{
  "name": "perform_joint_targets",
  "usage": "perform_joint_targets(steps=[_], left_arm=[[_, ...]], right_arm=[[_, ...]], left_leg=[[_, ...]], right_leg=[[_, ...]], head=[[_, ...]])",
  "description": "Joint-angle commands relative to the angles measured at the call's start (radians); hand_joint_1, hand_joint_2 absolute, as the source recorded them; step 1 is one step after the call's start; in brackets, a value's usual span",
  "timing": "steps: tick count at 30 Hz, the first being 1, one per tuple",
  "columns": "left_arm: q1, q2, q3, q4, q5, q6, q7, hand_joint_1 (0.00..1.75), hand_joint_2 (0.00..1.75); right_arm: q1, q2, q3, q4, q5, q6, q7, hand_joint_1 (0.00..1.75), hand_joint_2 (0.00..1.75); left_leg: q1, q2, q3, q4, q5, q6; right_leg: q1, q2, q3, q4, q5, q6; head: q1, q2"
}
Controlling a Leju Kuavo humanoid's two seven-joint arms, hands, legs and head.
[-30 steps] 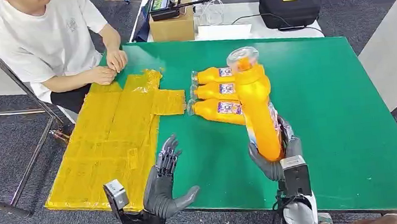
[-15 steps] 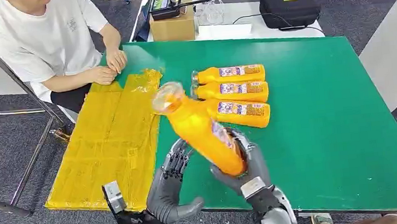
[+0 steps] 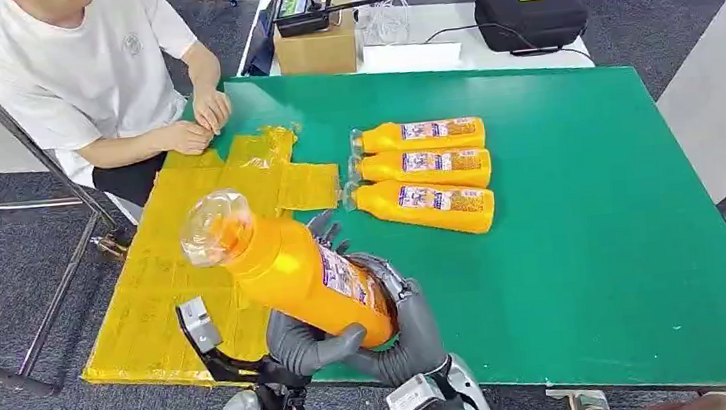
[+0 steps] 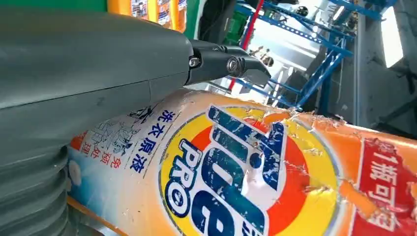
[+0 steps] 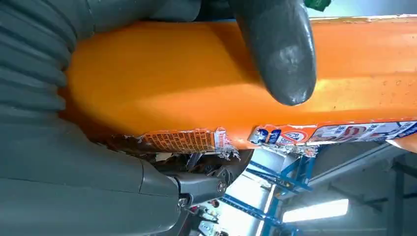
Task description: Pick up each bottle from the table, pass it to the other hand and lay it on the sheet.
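While the orange bottle (image 3: 290, 272) tilts cap-up over the table's near edge, beside the yellow sheet (image 3: 193, 251), both hands clasp its base, seemingly mid-handover. From above, the right hand (image 3: 406, 326) wraps it and the left hand (image 3: 302, 346) curls its thumb under. Up close, the right wrist view shows a thumb (image 5: 280, 54) pressed on bare plastic; the left shows the torn label (image 4: 246, 172).

My left hand (image 3: 304, 343) and right hand (image 3: 407, 336) are dark grey, moulded and matte. Each wrist carries a grey ribbed cover (image 5: 29, 59). My darker fingers (image 4: 226, 64) show silver screw heads at the pivots. A small silver-faced camera block (image 3: 195, 325) is bracketed at my left wrist. Forearms are silver.
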Motion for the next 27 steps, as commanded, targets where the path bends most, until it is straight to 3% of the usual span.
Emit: perform_joint_targets(steps=[1, 6, 7, 8, 14, 15, 16, 18, 19, 21, 27], left_arm=[[-0.005, 0.037, 0.017, -0.115, 0.150, -0.073, -0.054, 0.00, 1.75], [-0.004, 0.040, 0.020, -0.126, 0.151, -0.088, -0.041, 0.07, 1.75], [-0.010, 0.035, 0.024, -0.103, 0.159, -0.091, -0.030, 1.50, 1.75], [-0.012, 0.030, 0.032, -0.093, 0.184, -0.101, -0.014, 1.75, 1.75], [0.000, 0.000, 0.080, -0.071, 0.228, -0.136, 0.057, 1.75, 1.75], [0.000, 0.000, 0.080, -0.071, 0.228, -0.136, 0.057, 1.75, 1.75], [-0.001, 0.000, 0.079, -0.062, 0.223, -0.138, 0.070, 1.75, 1.75], [-0.001, -0.002, 0.091, -0.045, 0.208, -0.133, 0.092, 1.75, 1.75], [-0.003, -0.003, 0.095, -0.035, 0.198, -0.125, 0.101, 1.75, 1.75], [-0.007, 0.001, 0.099, -0.022, 0.147, -0.075, 0.113, 1.75, 1.75], [-0.007, 0.001, 0.099, -0.022, 0.147, -0.075, 0.113, 1.75, 1.75]], right_arm=[[-0.068, -0.004, 0.073, 0.311, 0.142, 0.156, 0.118, 1.75, 1.75], [-0.071, 0.002, 0.061, 0.350, 0.154, 0.166, 0.110, 1.75, 1.75], [-0.072, -0.007, 0.072, 0.344, 0.176, 0.187, 0.134, 1.75, 1.75], [-0.070, -0.011, 0.074, 0.347, 0.183, 0.203, 0.142, 1.75, 1.75], [-0.040, -0.045, 0.078, 0.367, 0.248, 0.195, 0.166, 1.75, 1.75], [-0.040, -0.045, 0.078, 0.367, 0.248, 0.195, 0.166, 1.62, 1.75], [-0.032, -0.039, 0.062, 0.362, 0.261, 0.166, 0.176, 0.00, 1.75], [-0.010, -0.030, 0.035, 0.336, 0.278, 0.130, 0.182, 0.00, 1.75], [-0.001, -0.031, 0.026, 0.320, 0.291, 0.114, 0.186, 0.00, 0.00], [0.023, -0.030, -0.002, 0.288, 0.320, 0.036, 0.176, 0.00, 0.00], [0.023, -0.030, -0.002, 0.288, 0.320, 0.036, 0.176, 0.00, 0.00]], left_leg=[[0.001, 0.001, 0.003, -0.002, 0.000, 0.002], [0.001, -0.003, 0.001, -0.001, 0.001, 0.002], [0.002, -0.005, 0.002, -0.002, 0.001, 0.003], [0.001, -0.004, 0.001, -0.001, 0.001, 0.002], [0.002, -0.007, 0.003, -0.003, 0.001, 0.003], [0.001, -0.007, 0.002, -0.002, 0.001, 0.003], [0.001, -0.006, 0.001, -0.002, 0.001, 0.002], [0.001, -0.007, 0.001, -0.002, 0.001, 0.002], [0.001, -0.005, 0.000, -0.001, 0.001, 0.002], [0.000, -0.004, -0.001, -0.001, 0.001, 0.002], [0.001, 0.000, -0.002, 0.000, 0.000, 0.001]], right_leg=[[0.001, 0.001, 0.002, -0.002, 0.001, -0.004], [0.002, -0.002, 0.001, -0.002, 0.000, -0.003], [0.003, -0.004, 0.003, -0.004, 0.000, -0.005], [0.002, -0.004, 0.002, -0.003, 0.000, -0.004], [0.003, -0.007, 0.005, -0.005, -0.001, -0.004], [0.002, -0.006, 0.003, -0.005, -0.001, -0.004], [0.002, -0.005, 0.002, -0.004, -0.001, -0.003], [0.002, -0.006, 0.001, -0.004, -0.001, -0.004], [0.002, -0.005, -0.001, -0.003, -0.001, -0.003], [0.001, -0.004, -0.001, -0.002, -0.001, -0.003], [0.001, -0.002, -0.003, -0.002, 0.000, -0.002]], head=[[0.000, 0.000], [0.000, 0.000], [0.000, 0.000], [0.000, 0.000], [0.000, 0.000], [0.000, 0.000], [0.000, 0.000], [0.000, 0.000], [0.000, 0.000], [0.000, 0.000], [0.000, 0.000]])
